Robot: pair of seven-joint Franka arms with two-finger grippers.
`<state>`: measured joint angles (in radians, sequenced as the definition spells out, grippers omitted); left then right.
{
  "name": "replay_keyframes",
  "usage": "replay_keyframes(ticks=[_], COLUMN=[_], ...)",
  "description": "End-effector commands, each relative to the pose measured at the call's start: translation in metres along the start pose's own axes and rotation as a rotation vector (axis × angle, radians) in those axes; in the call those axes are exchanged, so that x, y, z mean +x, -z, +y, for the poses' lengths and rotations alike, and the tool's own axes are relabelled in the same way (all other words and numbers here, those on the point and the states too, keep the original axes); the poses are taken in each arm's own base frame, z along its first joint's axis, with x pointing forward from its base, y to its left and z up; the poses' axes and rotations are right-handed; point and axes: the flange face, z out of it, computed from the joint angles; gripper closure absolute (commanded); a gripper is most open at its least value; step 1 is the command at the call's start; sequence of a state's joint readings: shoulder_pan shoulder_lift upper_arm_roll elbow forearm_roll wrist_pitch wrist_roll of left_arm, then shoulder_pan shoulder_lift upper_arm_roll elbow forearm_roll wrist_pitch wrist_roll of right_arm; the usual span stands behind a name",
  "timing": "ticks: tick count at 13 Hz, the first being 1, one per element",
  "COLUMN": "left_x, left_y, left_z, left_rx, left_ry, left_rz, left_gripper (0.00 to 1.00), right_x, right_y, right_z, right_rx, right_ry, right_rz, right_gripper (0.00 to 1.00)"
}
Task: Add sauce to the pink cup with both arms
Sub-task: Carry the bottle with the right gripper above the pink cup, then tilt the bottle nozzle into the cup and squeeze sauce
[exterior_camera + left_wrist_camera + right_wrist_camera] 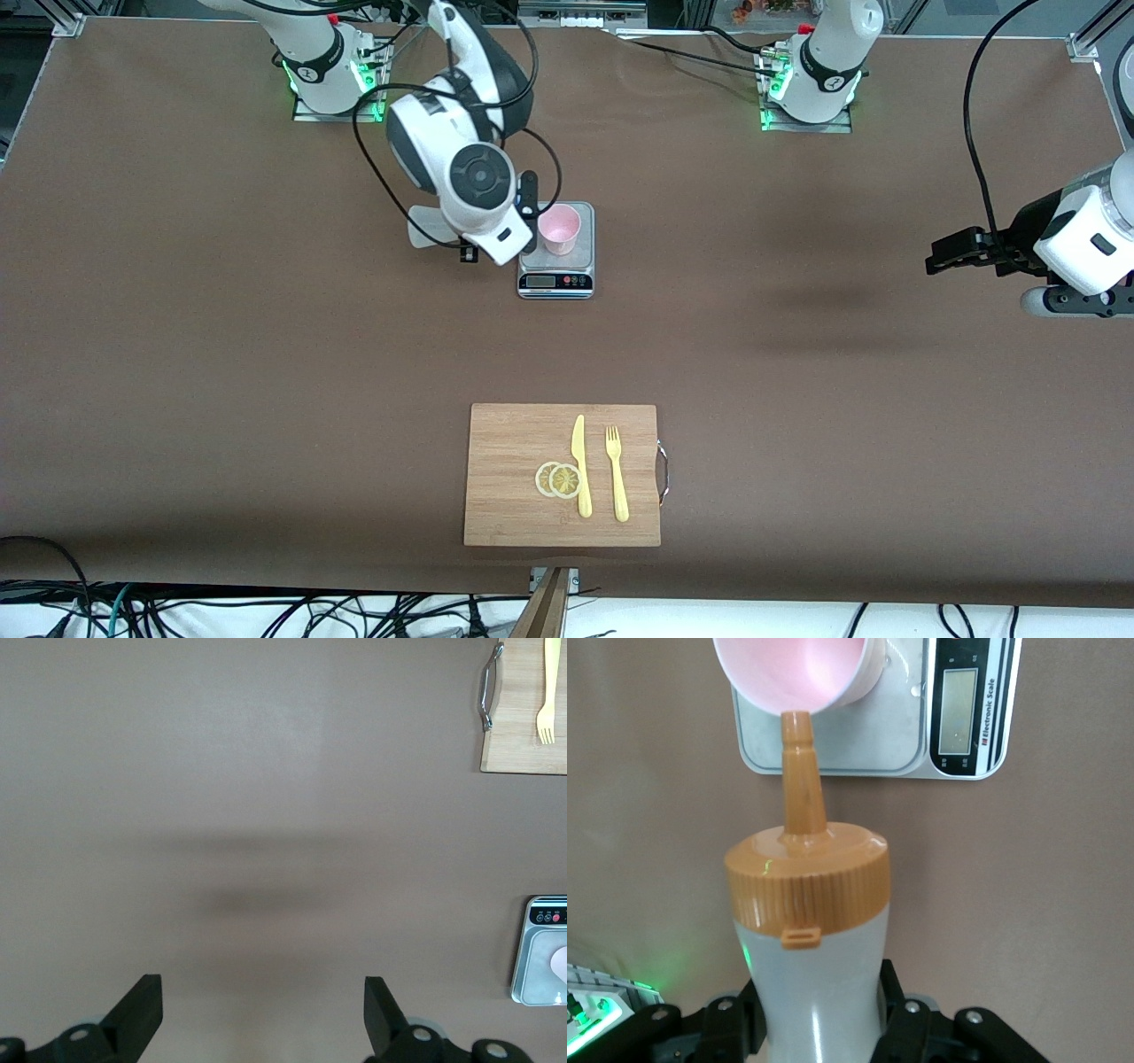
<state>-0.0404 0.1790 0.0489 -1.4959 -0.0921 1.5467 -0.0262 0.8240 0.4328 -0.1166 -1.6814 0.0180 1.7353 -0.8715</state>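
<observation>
Centrally, toward the robots' end of the brown worktop (177, 354), a small silver digital kitchen scale (555, 276) is seen, and it serves as the landmark. On its platform the pale pink translucent plastic cup (560, 229) is stood upright.

Just beside the scale, toward the right arm's end of the worktop, the right pincer (819, 1028) is held, clenched around the body of a translucent whitish squeeze bottle (815, 992) with an orange nozzle cap (804, 877). In the right wrist view the bottle is tipped toward the cup, and the nozzle tip is seen at the cup's rim. Whether sauce is flowing cannot be told.

Well apart from the scale, over bare worktop toward the left arm's end, the left pincer (952, 252) is kept waiting, released, with its fingers (137, 1010) spread wide and nothing between them.

Nearer to the front camera than the scale, a rectangular bamboo cutting board (514, 523) with a metal handle (663, 474) is laid flat. On it, two round lemon slices (558, 479) are overlapped, a yellow plastic knife (580, 465) is laid just beside them, and a yellow plastic fork (617, 472) is laid next to the knife, toward the handle.
</observation>
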Motion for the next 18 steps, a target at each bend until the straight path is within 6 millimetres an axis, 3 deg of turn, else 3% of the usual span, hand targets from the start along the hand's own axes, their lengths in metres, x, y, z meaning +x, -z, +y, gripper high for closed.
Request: replay_keyframes(ticks=[1, 4, 11, 18], left_x=[0.002, 0.002, 0.002, 0.003], left_y=[0.005, 0.005, 0.005, 0.003], left_z=[0.002, 0.001, 0.000, 0.000], left_rx=[0.019, 0.018, 0.020, 0.019], left_ry=[-0.025, -0.023, -0.023, -0.023], left_rz=[-0.005, -0.005, -0.005, -0.010], left_gripper=[0.00, 0.00, 0.00, 0.00], right_x=[0.014, 0.037, 0.059, 0.057], right_y=[0.001, -0.001, 0.000, -0.002], right_z=[-0.015, -0.036, -0.062, -0.060], right_rx=[-0.074, -0.138, -0.244, -0.239], right_ry=[-0.052, -0.094, -0.162, -0.167], right_rz=[-0.065, -0.120, -0.189, -0.192], right_gripper=[0.92, 0.92, 0.92, 0.92])
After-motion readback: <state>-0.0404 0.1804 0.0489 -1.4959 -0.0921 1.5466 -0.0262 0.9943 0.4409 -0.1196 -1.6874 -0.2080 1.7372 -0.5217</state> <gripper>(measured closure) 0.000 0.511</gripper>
